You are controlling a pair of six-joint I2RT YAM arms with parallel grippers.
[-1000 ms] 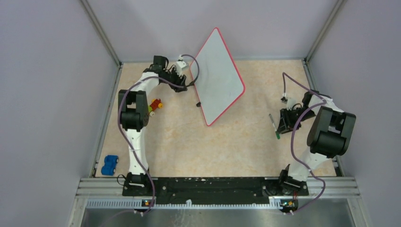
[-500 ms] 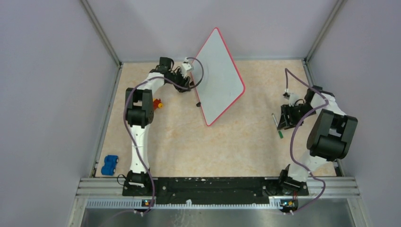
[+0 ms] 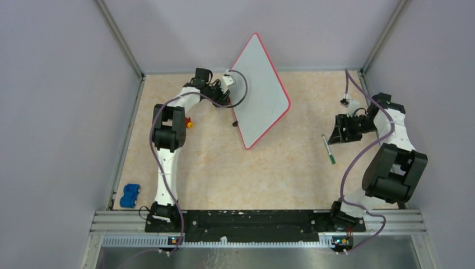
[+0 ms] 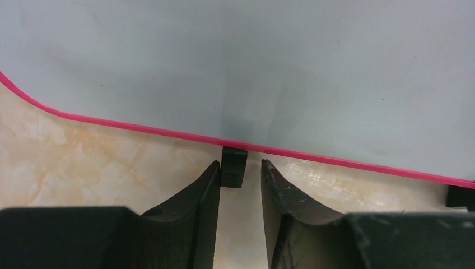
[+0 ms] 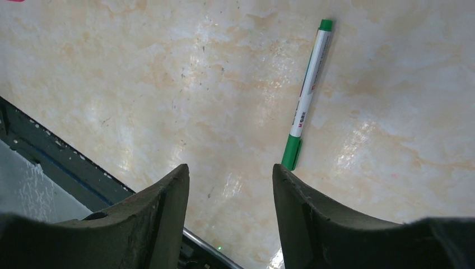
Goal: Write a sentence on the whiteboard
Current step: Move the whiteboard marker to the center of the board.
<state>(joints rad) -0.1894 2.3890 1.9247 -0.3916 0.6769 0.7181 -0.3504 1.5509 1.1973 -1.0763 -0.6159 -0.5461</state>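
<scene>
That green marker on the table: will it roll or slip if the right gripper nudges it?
It probably rolls: the marker looks like a smooth round barrel lying flat on the glossy table. It is likely light and stiff, so a one-sided nudge may skid it. The open right gripper should close across the barrel.

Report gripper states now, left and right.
Left gripper: open, empty, fingertips flanking a black foot of the whiteboard.
Right gripper: open, empty; green marker lies on the table ahead.

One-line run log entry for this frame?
left gripper: open, at whiteboard black foot | right gripper: open, empty | green marker: lying on table, unheld | whiteboard: no writing visible
</scene>
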